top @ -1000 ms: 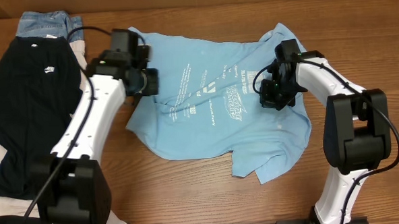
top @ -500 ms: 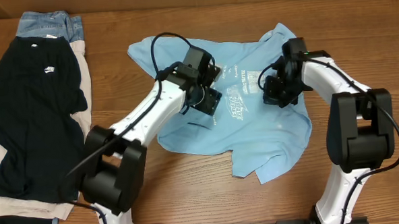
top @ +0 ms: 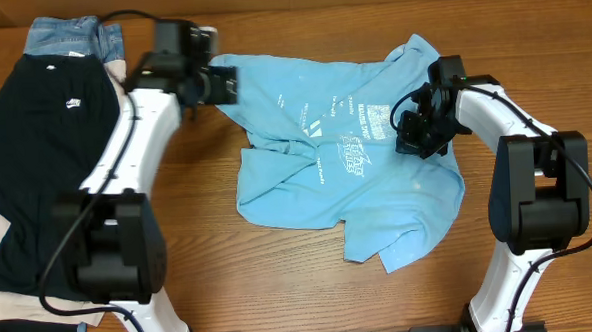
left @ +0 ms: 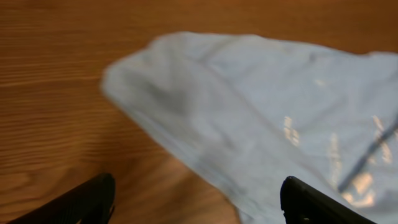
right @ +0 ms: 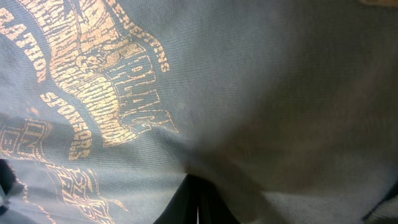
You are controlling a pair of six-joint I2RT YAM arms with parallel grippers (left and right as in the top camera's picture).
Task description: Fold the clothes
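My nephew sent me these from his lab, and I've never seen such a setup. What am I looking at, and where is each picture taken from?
These are two robot arms at a wooden table, set up to fold clothes. The wide picture looks down from above. The other two come from a small camera on each wrist. A crumpled sky-blue T-shirt lies in the middle, and a black T-shirt and jeans lie beside the left arm. The left gripper is open at the blue shirt's edge and holds nothing. The right gripper looks closed, pinching that shirt's fabric near its print.
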